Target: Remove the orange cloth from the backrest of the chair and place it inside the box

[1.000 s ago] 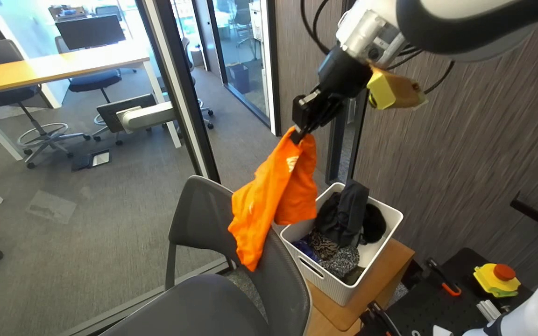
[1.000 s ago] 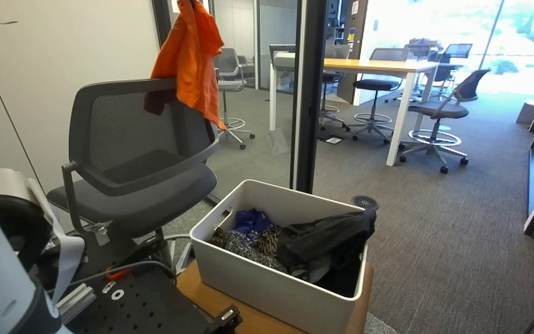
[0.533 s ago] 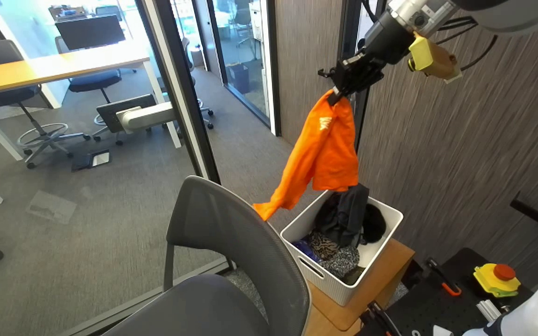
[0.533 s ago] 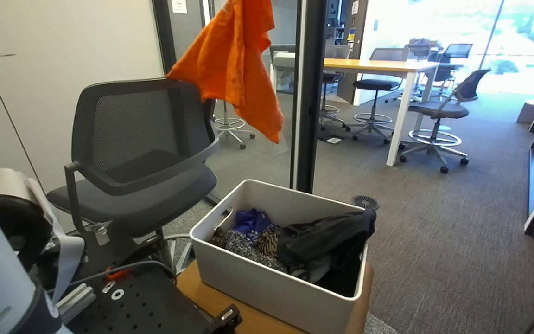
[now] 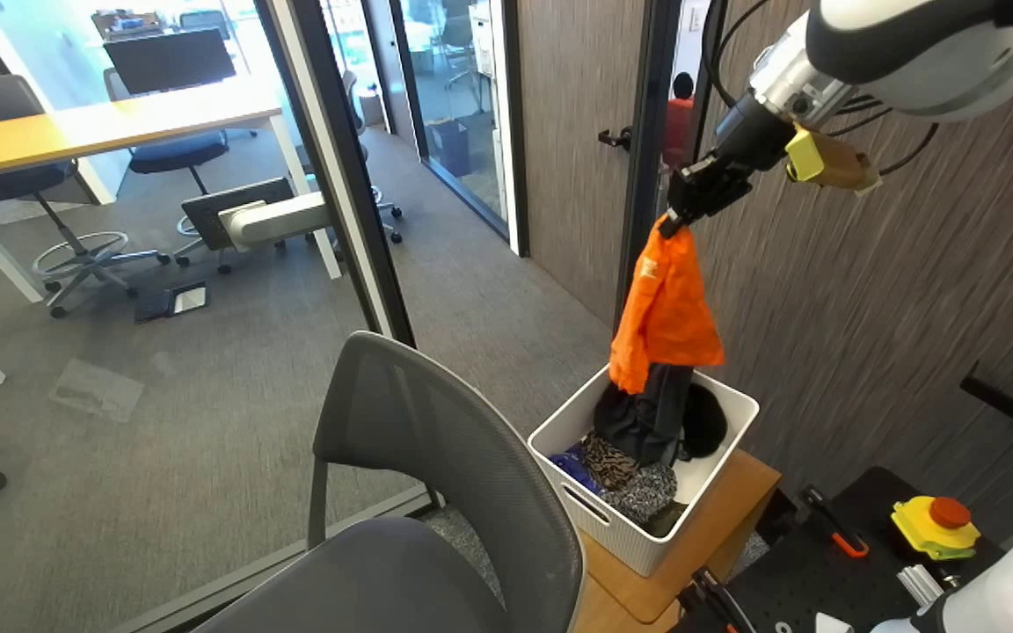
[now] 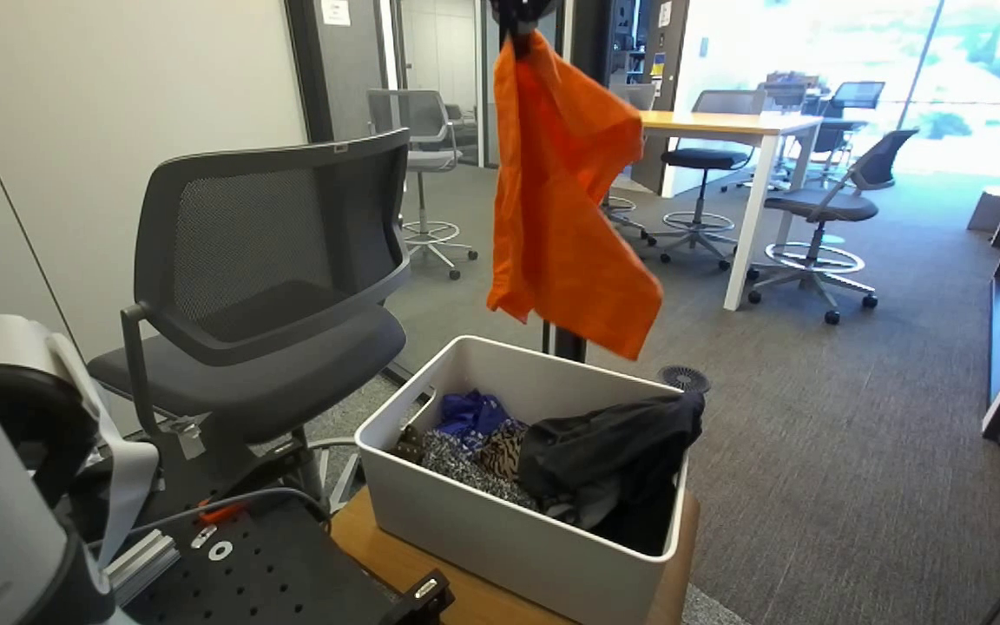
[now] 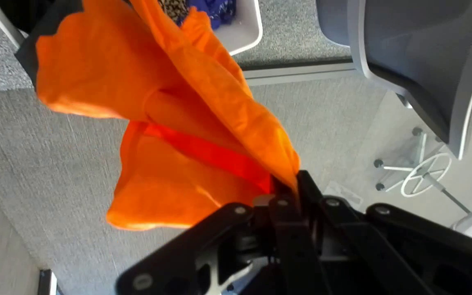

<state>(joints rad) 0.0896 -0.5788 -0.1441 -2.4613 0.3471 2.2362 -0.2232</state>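
The orange cloth hangs from my gripper in all views: the orange cloth (image 5: 674,312) (image 6: 556,191) (image 7: 178,123). My gripper (image 5: 672,227) is shut on its upper end; the fingers also show in an exterior view (image 6: 517,39) and in the wrist view (image 7: 295,186). In both exterior views the cloth hangs free of the chair's backrest (image 5: 436,413) (image 6: 283,243), which is bare. The white box (image 5: 621,545) (image 6: 509,547) (image 7: 246,28) holds dark, patterned and blue cloths. The orange cloth's lower edge overlaps the box's far part in an exterior view; it appears above the rim.
The box stands on a wooden surface (image 5: 717,519). A black perforated board (image 6: 274,555) with tools and a yellow-red button (image 5: 935,525) is near the arm base. A glass partition with a dark post (image 6: 576,174) stands behind the box. A dark wood wall (image 5: 867,334) is beside the arm.
The gripper has carried the orange cloth up off the backrest and across toward the box, then somewhat lower. The cloth's trailing end has left the chair. The box has not moved.
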